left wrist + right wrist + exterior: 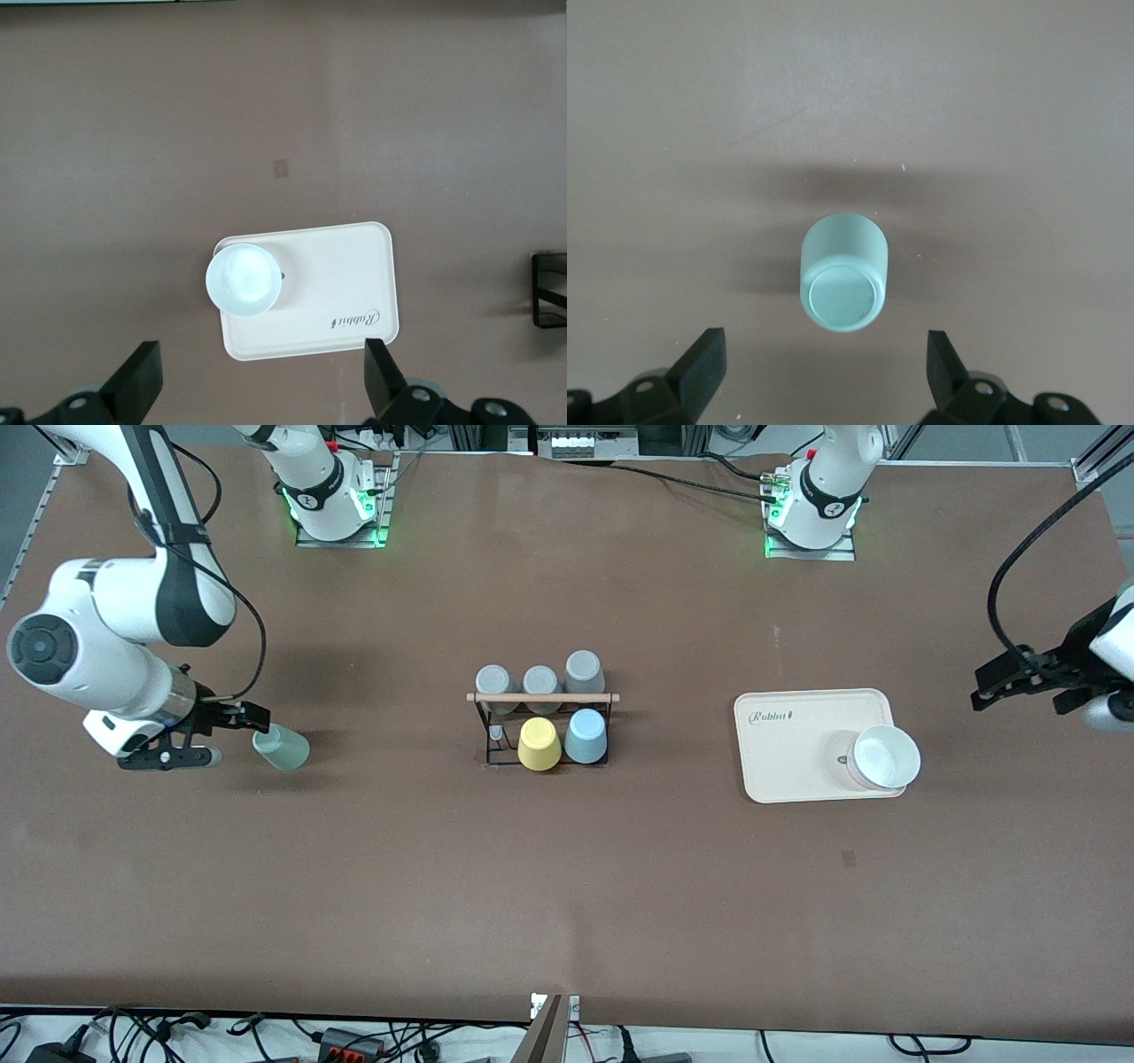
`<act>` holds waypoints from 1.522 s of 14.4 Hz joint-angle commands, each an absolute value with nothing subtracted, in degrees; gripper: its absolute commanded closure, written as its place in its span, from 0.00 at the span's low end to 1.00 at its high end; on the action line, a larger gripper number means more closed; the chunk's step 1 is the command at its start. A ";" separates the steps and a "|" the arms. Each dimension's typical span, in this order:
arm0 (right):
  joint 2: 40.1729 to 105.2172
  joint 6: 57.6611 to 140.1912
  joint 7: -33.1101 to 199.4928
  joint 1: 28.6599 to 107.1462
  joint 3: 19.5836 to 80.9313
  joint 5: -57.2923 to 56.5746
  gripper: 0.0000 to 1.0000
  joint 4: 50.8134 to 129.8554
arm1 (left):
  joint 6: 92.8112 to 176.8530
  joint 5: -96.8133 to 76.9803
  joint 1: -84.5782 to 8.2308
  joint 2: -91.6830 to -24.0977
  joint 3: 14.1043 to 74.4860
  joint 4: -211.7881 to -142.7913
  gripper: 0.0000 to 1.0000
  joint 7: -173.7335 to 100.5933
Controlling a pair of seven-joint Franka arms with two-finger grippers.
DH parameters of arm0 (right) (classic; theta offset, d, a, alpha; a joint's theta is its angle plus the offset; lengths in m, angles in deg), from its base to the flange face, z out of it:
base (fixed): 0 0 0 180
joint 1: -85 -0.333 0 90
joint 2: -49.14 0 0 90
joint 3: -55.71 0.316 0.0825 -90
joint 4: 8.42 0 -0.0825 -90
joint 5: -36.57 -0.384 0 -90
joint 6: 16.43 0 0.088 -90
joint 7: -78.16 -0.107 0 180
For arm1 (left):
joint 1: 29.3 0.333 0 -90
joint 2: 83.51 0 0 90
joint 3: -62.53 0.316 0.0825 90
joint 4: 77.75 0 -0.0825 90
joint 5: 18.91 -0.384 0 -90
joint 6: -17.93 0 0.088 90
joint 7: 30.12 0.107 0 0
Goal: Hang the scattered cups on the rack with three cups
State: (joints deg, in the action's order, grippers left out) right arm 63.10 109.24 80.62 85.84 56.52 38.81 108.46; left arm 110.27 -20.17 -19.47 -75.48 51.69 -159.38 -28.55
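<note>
The rack (pixel 542 726) stands at the middle of the table (pixel 567 886) and carries five inverted cups: three grey cups (pixel 540 680) in the row toward the robots' bases, and the yellow cup (pixel 539 744) with the light blue cup (pixel 586 736) in the row nearer the front camera. One peg beside the yellow cup is bare.

The mint green cup (pixel 282 747) is not yet hung. It stands upside down on the table toward the right arm's end, well apart from the rack.

The right gripper (pixel 205 735) is just beside that cup, fingers spread wide and gripping nothing; in the right wrist view the cup (pixel 844 273) lies ahead of the open fingers (pixel 702 367), base toward the camera.

A white mug (pixel 883 757) sits on the cream tray (pixel 797 735) toward the left arm's end.

The left gripper (pixel 1032 679) waits past the tray at that end of the table, jaws fully apart and empty.

Judgement: one cup remains to be grasped, carried and hung.
</note>
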 commanded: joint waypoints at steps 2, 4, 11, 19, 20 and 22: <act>65.57 115.22 80.53 85.79 56.59 39.12 0.00 111.37 | 110.75 -19.35 -16.82 -80.96 51.02 -165.81 0.00 -22.22; 67.50 117.59 80.53 85.88 56.50 39.12 0.00 111.37 | 111.01 -19.26 -16.82 -81.14 51.02 -166.26 0.00 -22.47; 71.11 118.13 80.53 86.58 56.50 39.04 0.00 111.11 | 111.10 -18.38 -16.99 -81.14 50.93 -165.38 0.00 -27.57; 71.91 118.04 80.62 86.67 56.41 39.04 0.00 110.93 | 110.48 -18.38 -24.53 -82.45 56.18 -165.38 0.00 -30.20; 71.99 118.04 80.71 86.67 56.41 39.04 0.04 110.84 | 110.48 -18.38 -27.60 -82.89 59.51 -165.47 0.00 -30.21; 71.99 117.87 80.62 86.67 56.41 39.04 0.37 110.76 | 109.69 -18.38 -30.70 -83.07 62.44 -165.38 0.00 -30.21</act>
